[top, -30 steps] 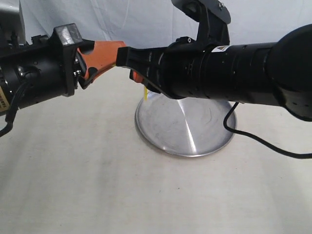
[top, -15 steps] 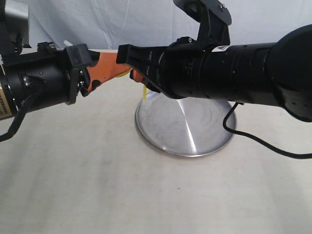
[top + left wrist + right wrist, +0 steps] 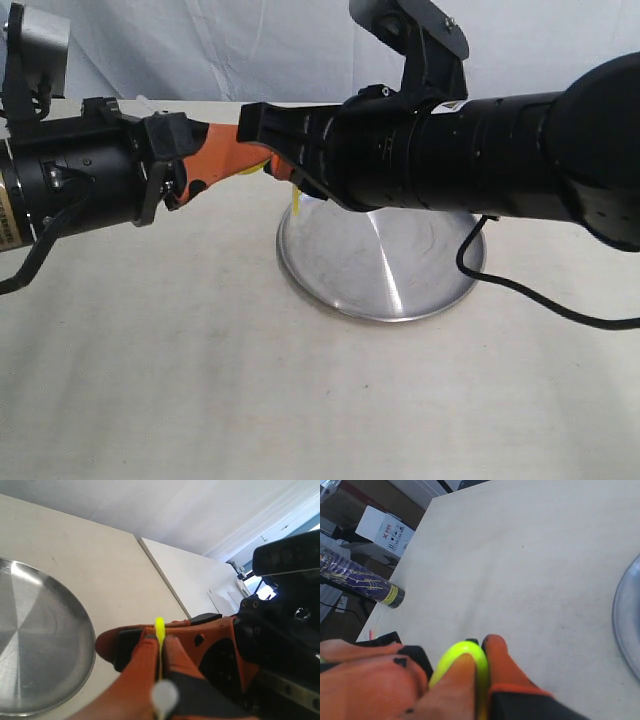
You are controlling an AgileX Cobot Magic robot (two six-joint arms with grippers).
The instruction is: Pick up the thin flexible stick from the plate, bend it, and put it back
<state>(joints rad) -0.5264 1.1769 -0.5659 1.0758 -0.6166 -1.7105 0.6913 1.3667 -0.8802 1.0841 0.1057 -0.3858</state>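
Left wrist has rolled since the earlier frame. Left gripper and right gripper remain clenched on the stick, above the plate rim. Right arm hides the plate's far edge.

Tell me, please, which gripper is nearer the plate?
Right, narrowly. The right gripper hangs over the rim of the plate; the left gripper meets it from just outside that rim, both shut on the stick.

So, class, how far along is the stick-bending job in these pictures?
Done: the stick is off the plate. In hand: the left end effector and right end effector both pinch it, which curves in a loop. Left: returning it to the plate.
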